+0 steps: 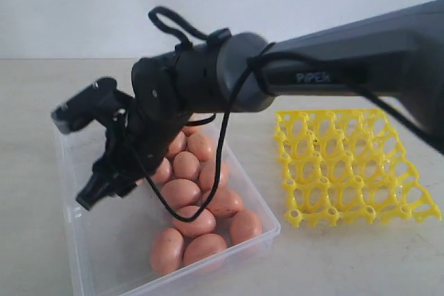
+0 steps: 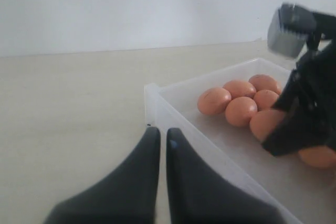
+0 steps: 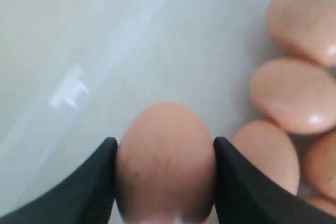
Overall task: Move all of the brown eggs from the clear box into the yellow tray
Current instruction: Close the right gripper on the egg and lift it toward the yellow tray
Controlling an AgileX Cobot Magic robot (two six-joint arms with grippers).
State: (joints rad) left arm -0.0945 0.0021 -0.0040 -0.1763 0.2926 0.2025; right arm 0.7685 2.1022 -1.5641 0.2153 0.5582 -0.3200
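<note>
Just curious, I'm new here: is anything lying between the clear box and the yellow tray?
Nothing; the exterior view shows only bare table between clear box and yellow tray.

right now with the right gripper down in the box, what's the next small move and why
Probably lift straight up a little. The right gripper has its fingers against both sides of one egg, other eggs lie close beside it in the box, and the tray looks empty.

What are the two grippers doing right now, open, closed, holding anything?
Left gripper: closed, holding nothing, beside the clear box.
Right gripper: closed on a brown egg in the box.
</note>
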